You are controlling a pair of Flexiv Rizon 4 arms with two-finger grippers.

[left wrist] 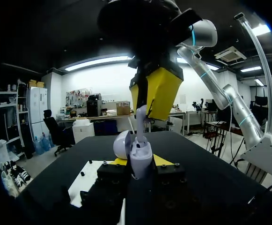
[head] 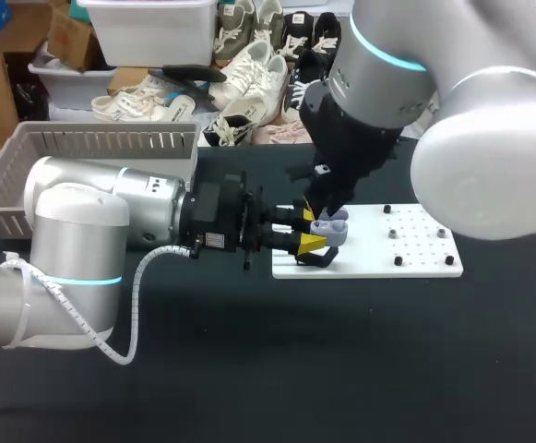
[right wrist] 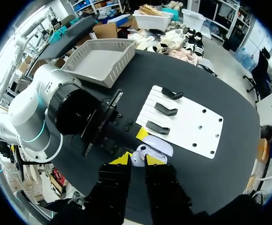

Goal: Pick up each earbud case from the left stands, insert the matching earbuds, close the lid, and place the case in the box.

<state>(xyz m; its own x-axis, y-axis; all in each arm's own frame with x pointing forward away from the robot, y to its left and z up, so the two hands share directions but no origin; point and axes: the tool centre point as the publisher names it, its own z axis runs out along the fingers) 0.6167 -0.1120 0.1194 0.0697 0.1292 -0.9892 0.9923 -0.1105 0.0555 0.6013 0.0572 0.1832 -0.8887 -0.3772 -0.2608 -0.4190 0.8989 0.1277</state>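
– One earbud case (head: pixel 330 229), pale grey, is sitting with its lid (left wrist: pixel 122 145) hinged open, over the end of the white board (right wrist: pixel 196 126) nearest the left arm. How are the grippers standing?
– The left gripper (left wrist: pixel 140 163) is coming in level from the side and clamping the case body between its yellow tips. The right gripper (left wrist: pixel 147 96) is pointing straight down over it, its fingers pinching a white earbud (left wrist: pixel 140 124) whose lower end is meeting the case's open top.
– So which step is being carried out?
– Judging by this, the earbud is being seated in its socket; lid closing and boxing are not yet done. Whether another earbud is already lying inside, I am not able to tell.
– What is the next move asking for?
– Probably a straight downward press, then a release while the left grip is holding firm, since a tilted stem could be catching on the rim.
– And around them?
– Three black stands (right wrist: pixel 166 110) are standing bare on the board, and the grey basket (right wrist: pixel 96 61) is waiting well apart, beyond the left arm on the dark table (head: pixel 341 351)
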